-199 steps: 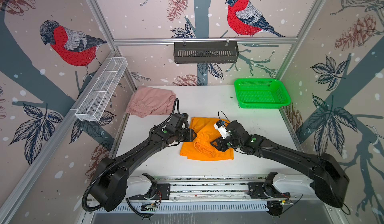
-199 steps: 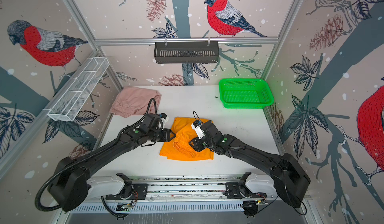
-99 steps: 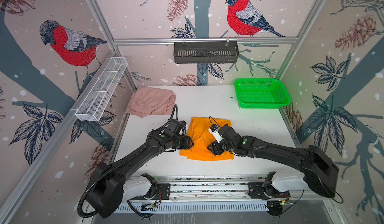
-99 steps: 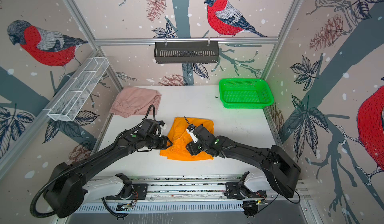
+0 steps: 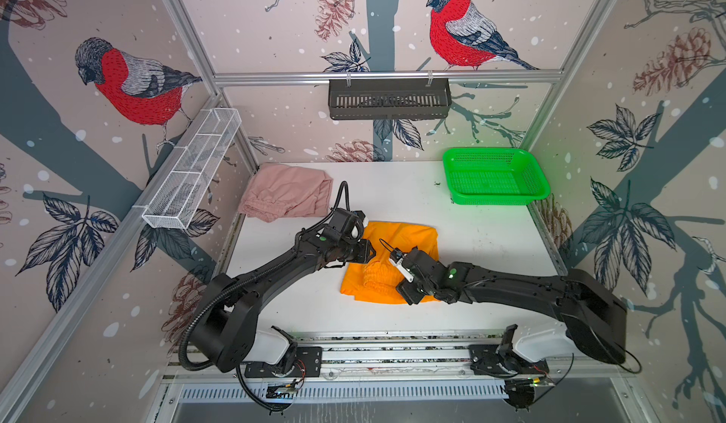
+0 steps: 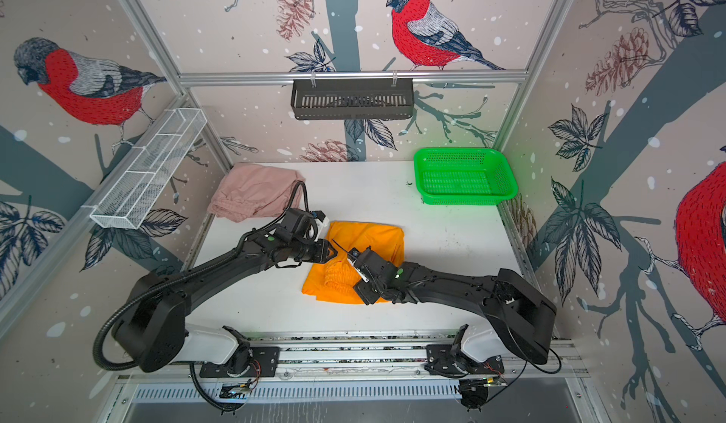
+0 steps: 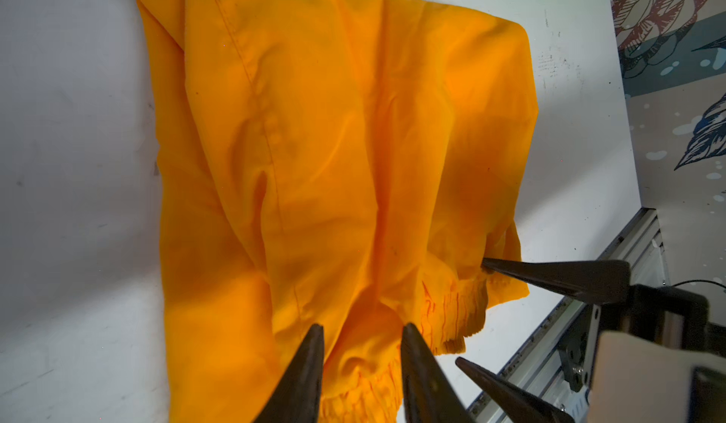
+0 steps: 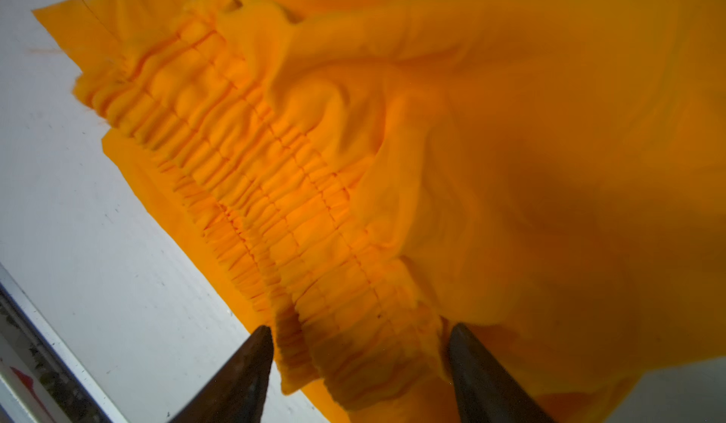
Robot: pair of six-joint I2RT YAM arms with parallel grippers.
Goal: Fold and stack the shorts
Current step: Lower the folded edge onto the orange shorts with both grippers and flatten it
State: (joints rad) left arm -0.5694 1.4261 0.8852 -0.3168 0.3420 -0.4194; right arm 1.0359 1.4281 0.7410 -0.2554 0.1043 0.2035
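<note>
Orange shorts (image 5: 406, 236) lie mid-bench (image 5: 483, 252), with the pink shorts (image 5: 286, 193) at their ten o'clock. The right hand (image 8: 359, 334) gapes wide astride the orange waistband (image 8: 251, 173). The left hand (image 7: 361, 328) is narrow at the nine o'clock edge, grip unclear.

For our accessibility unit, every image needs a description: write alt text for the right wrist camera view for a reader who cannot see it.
Close-up of bright orange shorts lying rumpled on a white table, their gathered elastic waistband running across the frame. The right gripper is open, its two dark fingertips either side of the waistband's near end.
</note>
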